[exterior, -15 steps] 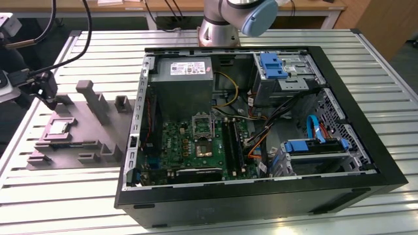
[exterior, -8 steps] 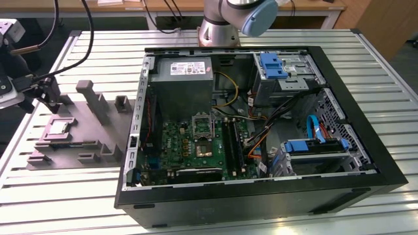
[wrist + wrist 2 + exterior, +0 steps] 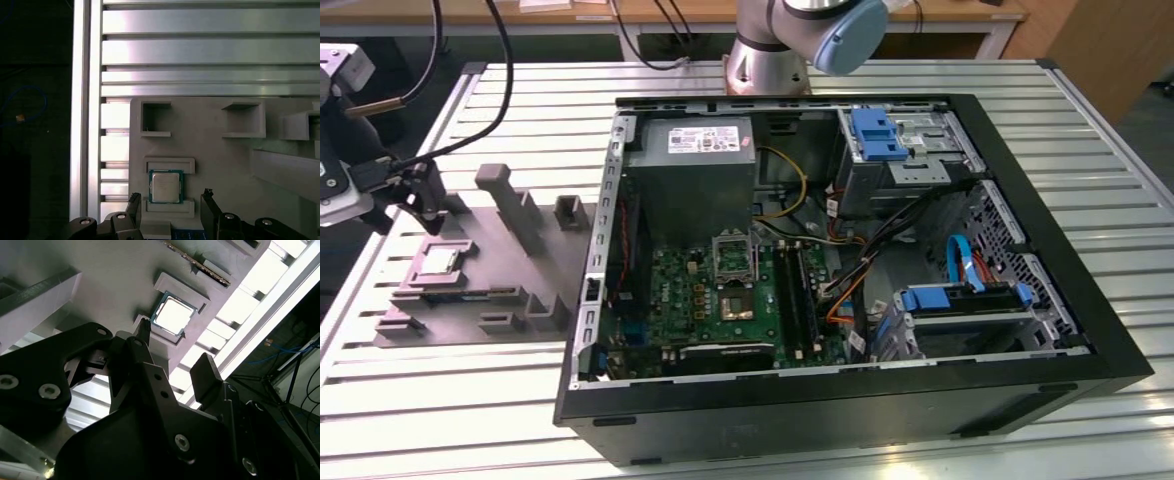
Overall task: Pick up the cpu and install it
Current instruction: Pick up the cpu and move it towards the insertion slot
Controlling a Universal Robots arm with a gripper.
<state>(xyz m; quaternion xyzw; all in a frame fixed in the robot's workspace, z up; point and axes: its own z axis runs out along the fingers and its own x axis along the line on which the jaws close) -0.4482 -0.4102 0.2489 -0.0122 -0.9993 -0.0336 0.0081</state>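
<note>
Currently the gripper (image 3: 170, 195) is cut off at the frame edge in the first wrist view. Its jaws stand wide apart and hold nothing. The cpu (image 3: 166, 186) lies flat in a fixture plate (image 3: 215, 160) recess, beyond the fingertips and clear of both. Bare bench (image 3: 200, 50) slats extend past the plate's edge.

Table (image 3: 1101, 170): we see silvery slotted aluminium rails, brightly lit.
Bench (image 3: 707, 12): we see pale wood behind the table.
Floor (image 3: 35, 150): we see darkness beside the table.
</note>
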